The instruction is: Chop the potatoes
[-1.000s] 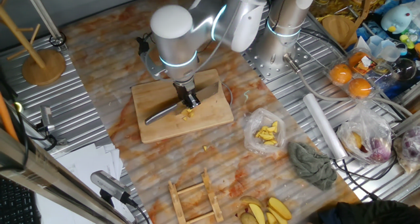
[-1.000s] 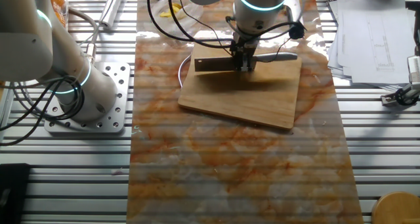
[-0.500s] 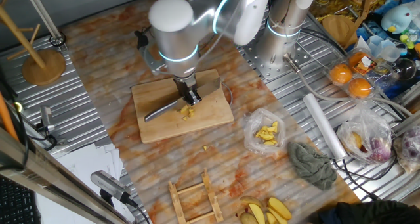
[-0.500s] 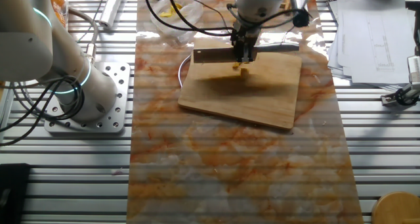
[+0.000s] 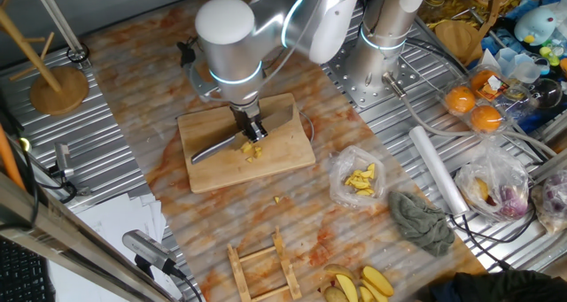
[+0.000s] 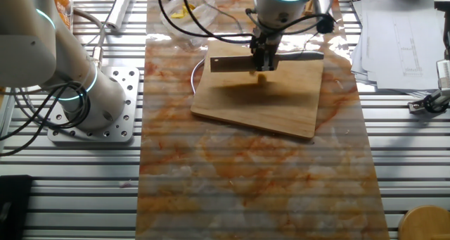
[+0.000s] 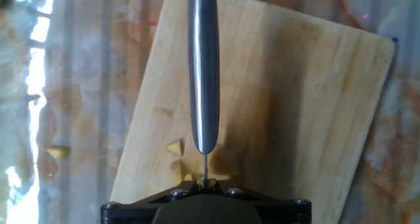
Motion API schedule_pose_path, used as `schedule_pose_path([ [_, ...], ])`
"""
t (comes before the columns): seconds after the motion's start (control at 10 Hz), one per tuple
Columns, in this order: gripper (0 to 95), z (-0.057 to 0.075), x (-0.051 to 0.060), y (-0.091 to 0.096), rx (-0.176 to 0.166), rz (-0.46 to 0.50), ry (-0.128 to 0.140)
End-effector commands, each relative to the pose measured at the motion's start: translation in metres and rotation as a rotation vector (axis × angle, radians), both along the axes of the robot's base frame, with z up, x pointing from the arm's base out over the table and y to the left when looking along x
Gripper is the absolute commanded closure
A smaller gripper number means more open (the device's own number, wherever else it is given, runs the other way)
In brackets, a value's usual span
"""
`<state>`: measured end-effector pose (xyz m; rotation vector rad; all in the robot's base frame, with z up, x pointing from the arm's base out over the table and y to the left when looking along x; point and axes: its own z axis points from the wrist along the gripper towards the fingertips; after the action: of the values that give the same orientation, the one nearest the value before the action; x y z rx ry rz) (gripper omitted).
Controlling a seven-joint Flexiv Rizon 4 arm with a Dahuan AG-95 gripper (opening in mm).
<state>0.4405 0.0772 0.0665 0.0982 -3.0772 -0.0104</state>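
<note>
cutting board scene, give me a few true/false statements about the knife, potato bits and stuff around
1. The gripper holds a knife over the wooden cutting board. True.
2. Small yellow potato chunks lie on the board. True.
3. The board lies on bare metal slats. False: it lies on the orange-marbled mat.
4. One chunk lies off the board. True.
5. The clear bag of yellow pieces sits on the board. False: it lies beside it.
</note>
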Motion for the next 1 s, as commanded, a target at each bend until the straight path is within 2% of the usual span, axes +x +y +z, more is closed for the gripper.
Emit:
schedule_pose_path([
  [0.1,95.0,-0.002,0.003,-0.001,0.001,0.003,0.002],
  [0.6,95.0,-0.007,0.005,-0.004,0.001,0.006,0.003],
  [0.9,95.0,-0.02,0.008,-0.008,0.004,0.0,-0.004],
  [1.0,95.0,-0.029,0.01,-0.009,0.007,-0.002,-0.01],
])
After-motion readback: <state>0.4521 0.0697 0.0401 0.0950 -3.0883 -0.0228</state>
